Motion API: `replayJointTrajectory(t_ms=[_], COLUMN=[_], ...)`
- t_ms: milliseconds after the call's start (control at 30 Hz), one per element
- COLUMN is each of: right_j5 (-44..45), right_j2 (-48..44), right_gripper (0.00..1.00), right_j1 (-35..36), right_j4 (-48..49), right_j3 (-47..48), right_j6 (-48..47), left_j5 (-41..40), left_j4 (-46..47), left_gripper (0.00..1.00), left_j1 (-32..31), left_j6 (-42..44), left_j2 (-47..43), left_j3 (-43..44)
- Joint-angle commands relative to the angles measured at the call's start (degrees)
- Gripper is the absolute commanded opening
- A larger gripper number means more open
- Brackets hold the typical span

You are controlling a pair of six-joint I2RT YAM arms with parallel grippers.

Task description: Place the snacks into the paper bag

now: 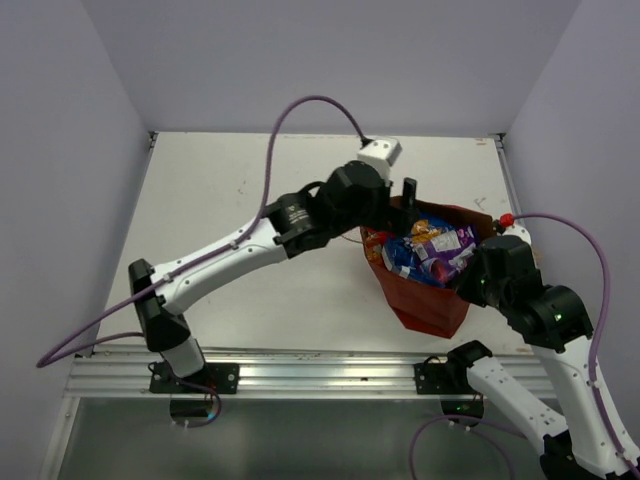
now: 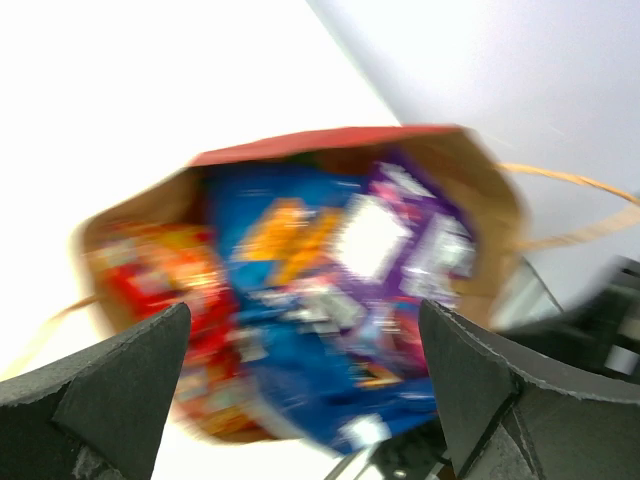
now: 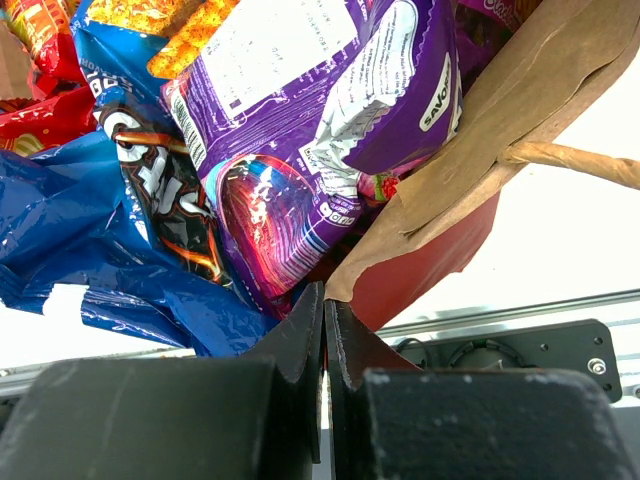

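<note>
The red paper bag (image 1: 430, 305) stands tilted on the right half of the table, mouth up, brown inside. Snacks fill it: a blue Doritos pack (image 1: 398, 257), a purple bag (image 1: 447, 246) and a red pack (image 2: 150, 280). My left gripper (image 1: 398, 200) hovers over the bag's far rim, open with nothing between its fingers (image 2: 100, 400). That view is blurred. My right gripper (image 3: 325, 295) is shut on the bag's near rim (image 3: 440, 260), pinching the paper edge. Just beyond its tips lie the blue pack (image 3: 120, 250) and the purple bag (image 3: 310, 110).
A string handle (image 3: 580, 160) hangs off the bag's side by the right gripper. An aluminium rail (image 1: 320, 375) runs along the table's near edge. Walls close in the table at the back and on both sides. A purple cable (image 1: 300, 110) arcs above the left arm.
</note>
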Motion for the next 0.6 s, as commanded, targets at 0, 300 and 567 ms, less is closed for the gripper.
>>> replayJointTrajectory(t_ms=[0, 300, 567], right_j5=[-1.8, -2.2, -1.6], right_j2=[-0.1, 0.2, -0.1], right_gripper=[0.00, 0.00, 0.00], right_j1=[0.1, 0.1, 0.1], right_j4=[-0.4, 0.0, -0.7], right_j3=[0.6, 0.3, 0.4], right_j6=[-0.3, -0.5, -0.5], left_j5=[2.4, 13.5, 17.7], left_j4=[-0.9, 11.6, 16.4], left_gripper=[1.00, 1.00, 1.00], left_j1=[8.7, 18.2, 18.2], left_j6=[-5.1, -3.3, -4.2], left_j2=[-4.2, -7.6, -6.7], left_j3=[-14.2, -29.1, -29.6])
